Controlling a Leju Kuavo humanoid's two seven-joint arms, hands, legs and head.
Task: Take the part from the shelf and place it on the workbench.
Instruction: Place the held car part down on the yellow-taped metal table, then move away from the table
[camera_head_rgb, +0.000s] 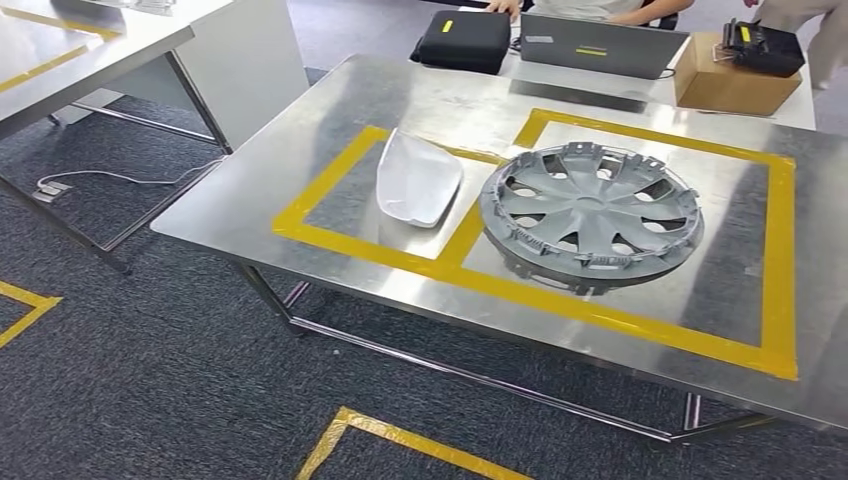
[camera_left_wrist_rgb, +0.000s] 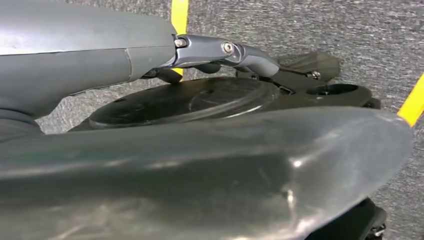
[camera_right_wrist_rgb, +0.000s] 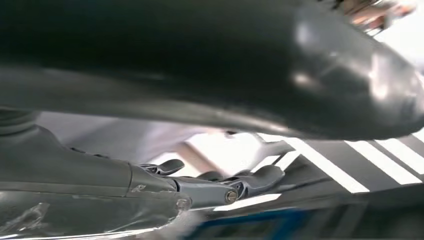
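On your left hand (camera_left_wrist_rgb: 75, 65) the fingers (camera_left_wrist_rgb: 240, 52) reach out straight and stand apart from the thick thumb (camera_left_wrist_rgb: 225, 165). Nothing is between them, and behind them is grey carpet (camera_left_wrist_rgb: 300, 30) with a strip of floor tape (camera_left_wrist_rgb: 179, 12). On the right hand (camera_right_wrist_rgb: 75, 180) the fingers (camera_right_wrist_rgb: 250, 182) are a little bent, also well apart from the thumb (camera_right_wrist_rgb: 200, 65), and they hold nothing.

In the head view, two parts lie in front of you on the steel worktop (camera_head_rgb: 250, 215). A white shell (camera_head_rgb: 418, 178) is in the left box of yellow tape (camera_head_rgb: 520, 295). A grey wheel cover (camera_head_rgb: 592, 215) is in the right box, with its left edge on the tape between the boxes. They lie near each other without touching. I cannot tell which one is the task's part.

The shell's long axis runs away from you, with the narrow end far. I judge the left hand is nearer to the shell and the right hand to the wheel cover, which is round and has no long axis.

Behind the parts are a black case (camera_head_rgb: 462, 38), a laptop (camera_head_rgb: 590, 45) and a cardboard box (camera_head_rgb: 722, 85). The case and the laptop carry small yellow stickers, but the writing is too small to read.
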